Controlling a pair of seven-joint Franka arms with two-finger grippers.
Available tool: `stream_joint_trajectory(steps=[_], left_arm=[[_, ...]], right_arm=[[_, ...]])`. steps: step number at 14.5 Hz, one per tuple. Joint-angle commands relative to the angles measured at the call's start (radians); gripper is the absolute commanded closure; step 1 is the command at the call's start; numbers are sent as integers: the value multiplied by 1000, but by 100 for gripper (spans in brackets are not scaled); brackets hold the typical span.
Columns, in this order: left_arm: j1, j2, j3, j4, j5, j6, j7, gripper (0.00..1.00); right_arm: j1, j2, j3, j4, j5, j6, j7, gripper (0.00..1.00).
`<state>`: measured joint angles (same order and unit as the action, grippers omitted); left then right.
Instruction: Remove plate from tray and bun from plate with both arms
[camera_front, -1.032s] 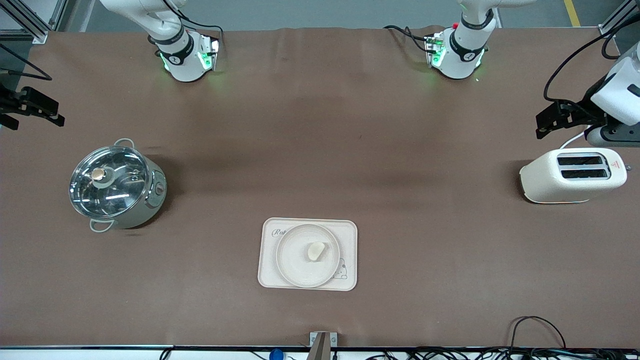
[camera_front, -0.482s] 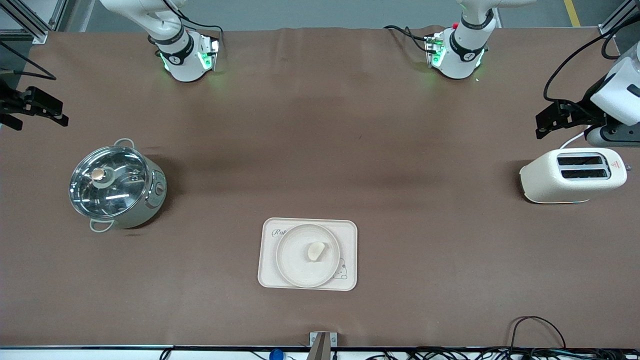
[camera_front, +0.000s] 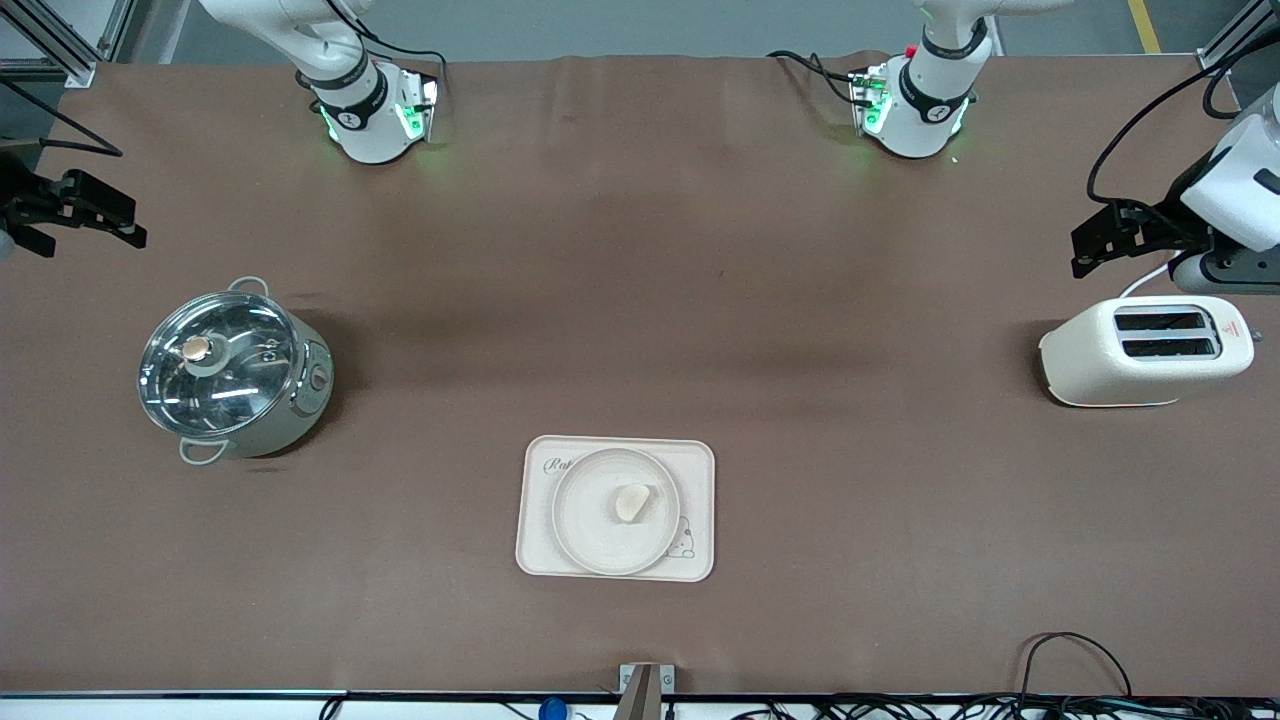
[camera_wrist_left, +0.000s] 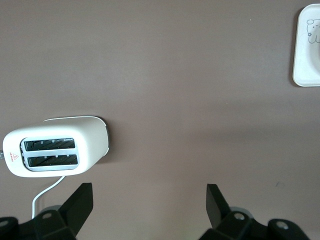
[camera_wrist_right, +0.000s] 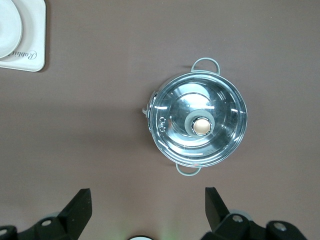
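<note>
right claw (camera_front: 100, 212) high above table, wide open, empty

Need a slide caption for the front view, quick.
Bun on plate on tray; left gripper and right gripper open at table ends.

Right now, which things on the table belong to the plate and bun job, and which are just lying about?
Job:
plate on the tray
bun on the plate
left hand, open
right hand, open

Lying about:
tray
pot
toaster
</note>
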<state>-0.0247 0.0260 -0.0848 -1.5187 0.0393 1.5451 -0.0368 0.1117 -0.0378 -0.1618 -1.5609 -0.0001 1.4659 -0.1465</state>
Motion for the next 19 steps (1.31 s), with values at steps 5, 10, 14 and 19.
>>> stream_joint_trajectory(steps=[5, 10, 14, 19], left_arm=[[0, 6, -1, 19, 16, -16, -6, 0], [2, 6, -1, 17, 16, -16, -5, 0], [2, 6, -1, 17, 16, -17, -3, 0], [2, 6, 0, 17, 16, -17, 2, 0]], right_arm=[[6, -17, -1, -2, -1, -7, 16, 0], [69, 24, -1, -2, 73, 74, 18, 0], [193, 177, -1, 2, 138, 249, 135, 0], [299, 393, -1, 57, 247, 424, 245, 8]])
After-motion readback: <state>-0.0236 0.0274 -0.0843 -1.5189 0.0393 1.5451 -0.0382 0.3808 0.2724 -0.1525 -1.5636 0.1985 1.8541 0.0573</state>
